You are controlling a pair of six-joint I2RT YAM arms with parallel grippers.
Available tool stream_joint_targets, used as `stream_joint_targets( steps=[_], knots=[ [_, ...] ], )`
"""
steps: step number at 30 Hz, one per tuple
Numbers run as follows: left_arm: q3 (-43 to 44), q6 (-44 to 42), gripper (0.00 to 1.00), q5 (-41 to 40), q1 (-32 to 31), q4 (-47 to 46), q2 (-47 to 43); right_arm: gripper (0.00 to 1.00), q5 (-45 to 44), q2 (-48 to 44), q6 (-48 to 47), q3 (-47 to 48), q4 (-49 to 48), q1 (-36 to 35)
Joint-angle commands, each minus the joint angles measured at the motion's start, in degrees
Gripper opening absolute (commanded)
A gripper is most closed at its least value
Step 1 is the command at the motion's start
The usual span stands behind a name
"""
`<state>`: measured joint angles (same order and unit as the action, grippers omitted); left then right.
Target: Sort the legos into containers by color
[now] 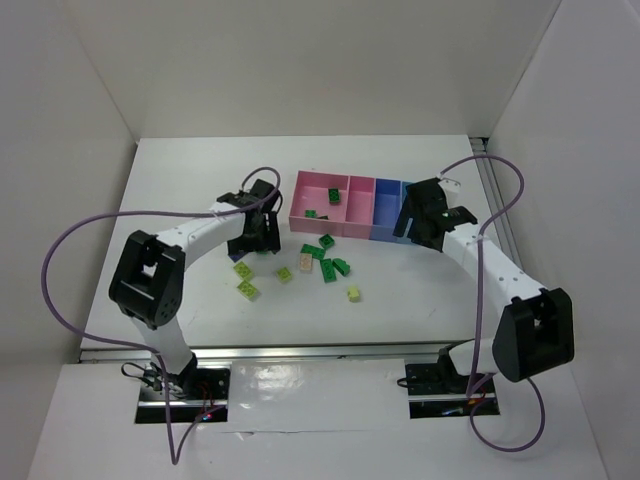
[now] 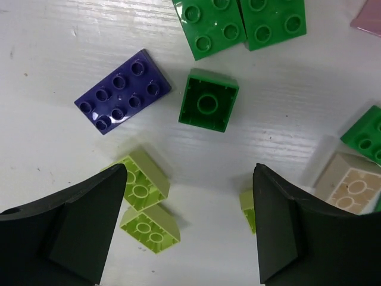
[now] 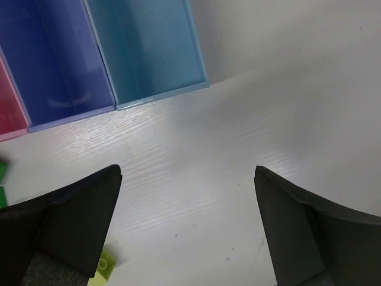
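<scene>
1 purple lego (image 2: 122, 89), left wrist view and partly top external view

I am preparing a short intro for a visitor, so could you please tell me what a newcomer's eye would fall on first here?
The row of pink and blue bins near the middle of the table stands out first. In front of it lies a scatter of green bricks. In the left wrist view, a lone purple brick lies beside an upturned dark green brick.
</scene>
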<state>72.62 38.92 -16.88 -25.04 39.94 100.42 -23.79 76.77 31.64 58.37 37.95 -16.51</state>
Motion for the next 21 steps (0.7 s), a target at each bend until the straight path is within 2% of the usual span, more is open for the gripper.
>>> stream_joint_targets(
  steps=[1, 16, 21],
  knots=[
    [-0.98, -1.83, 0.89, -1.05, 0.42, -6.54, 1.43, 1.0, -0.03, 0.83, 0.0, 0.69, -1.92, -0.63],
    [8.24, -3.5, 0.59, 0.89, 2.01, -4.96, 12.52, 1.0, -1.51, 2.15, -1.05, 0.43, -0.78, -0.63],
    [10.08, -3.5, 0.38, 0.89, 2.01, -3.21, 12.52, 1.0, -0.91, 2.68, -1.05, 1.05, -0.78, -0.63]
  ],
)
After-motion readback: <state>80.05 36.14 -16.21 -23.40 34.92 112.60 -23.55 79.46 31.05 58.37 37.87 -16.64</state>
